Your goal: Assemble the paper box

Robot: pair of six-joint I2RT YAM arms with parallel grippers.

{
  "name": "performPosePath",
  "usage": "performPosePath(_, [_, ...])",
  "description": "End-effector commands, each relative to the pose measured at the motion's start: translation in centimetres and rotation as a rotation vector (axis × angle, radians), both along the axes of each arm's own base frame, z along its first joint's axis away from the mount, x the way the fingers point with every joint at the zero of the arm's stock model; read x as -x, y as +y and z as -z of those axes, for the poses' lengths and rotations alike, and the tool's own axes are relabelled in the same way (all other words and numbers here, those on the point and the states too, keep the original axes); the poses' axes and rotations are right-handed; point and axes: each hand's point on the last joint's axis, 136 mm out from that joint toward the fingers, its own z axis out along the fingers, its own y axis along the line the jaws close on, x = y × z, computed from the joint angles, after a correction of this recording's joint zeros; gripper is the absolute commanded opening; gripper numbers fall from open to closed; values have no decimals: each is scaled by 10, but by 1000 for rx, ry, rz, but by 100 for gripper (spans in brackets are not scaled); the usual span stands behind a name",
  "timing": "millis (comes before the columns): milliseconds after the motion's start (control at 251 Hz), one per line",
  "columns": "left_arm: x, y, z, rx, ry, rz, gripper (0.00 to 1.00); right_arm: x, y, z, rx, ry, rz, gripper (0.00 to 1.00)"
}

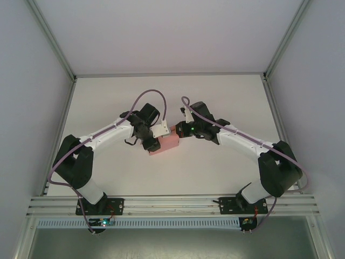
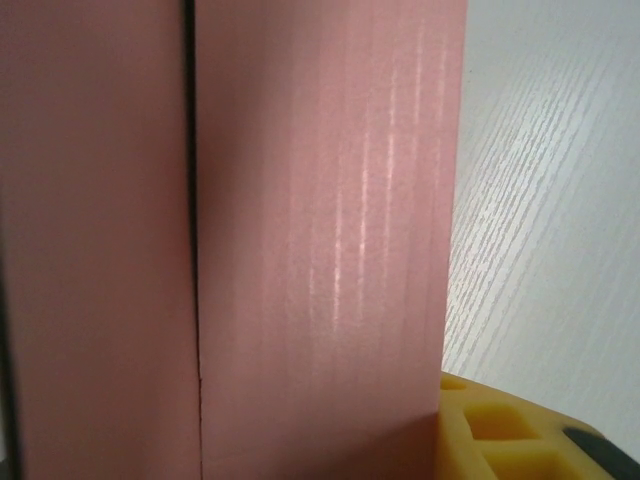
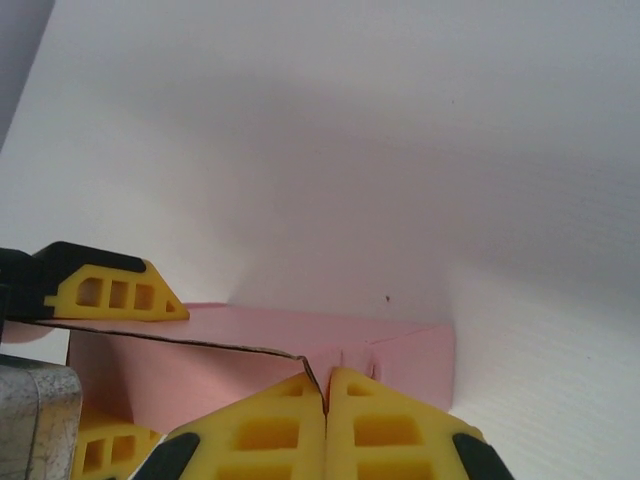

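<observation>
The white table point(image 1: 226, 102) is bare but for the work going on mid-table. Left arm point(image 1: 102, 137) and right arm point(image 1: 242, 143) both reach in toward the centre and meet there. Between them sits the paper box point(image 1: 166, 143), pink and folded up, resting on the tabletop. The left gripper point(image 1: 152, 141) has it clamped, one yellow finger on each side. The right gripper point(image 3: 326, 385) is pinched fully together, its tips at the box's edge, and the thin edge of a flap runs between them.
</observation>
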Motion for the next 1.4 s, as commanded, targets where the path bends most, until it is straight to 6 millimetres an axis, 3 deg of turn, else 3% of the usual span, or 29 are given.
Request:
performPosePath(0, [-25, -15, -4, 43, -72, -3, 16, 29, 18, 16, -49, 47, -110, 0])
performPosePath(267, [-25, -15, -1, 38, -79, 9, 17, 46, 0, 44, 110, -263, -295, 0])
performPosePath(431, [-26, -19, -6, 58, -73, 3, 19, 43, -2, 50, 126, -325, -268, 0])
performPosePath(503, [-27, -19, -8, 60, -73, -3, 21, 36, 0, 43, 133, -337, -219, 0])
performPosePath(686, [-31, -19, -22, 70, -91, -42, 38, 24, -2, 16, 164, -418, -102, 0])
performPosePath(750, [-30, -19, -30, 83, -95, -54, 57, 23, -3, 11, 167, -421, -81, 0])
performPosePath(986, [-27, -8, -60, 121, -142, -178, 81, 19, -9, 20, 304, -439, -11, 0])
performPosePath(1038, [-25, -3, -64, 121, -142, -224, 93, 20, -7, 20, 315, -442, -13, 0])
performPosePath(1125, [-21, 14, -67, 80, -153, -329, 92, 18, -5, 17, 318, -445, -7, 0])
performPosePath(1249, [-8, 49, -65, -61, -157, -521, 75, 16, -6, 12, 329, -456, 19, 0])
performPosePath(1397, [17, 59, -60, -123, -134, -624, 72, 14, -12, 10, 373, -467, 45, 0])
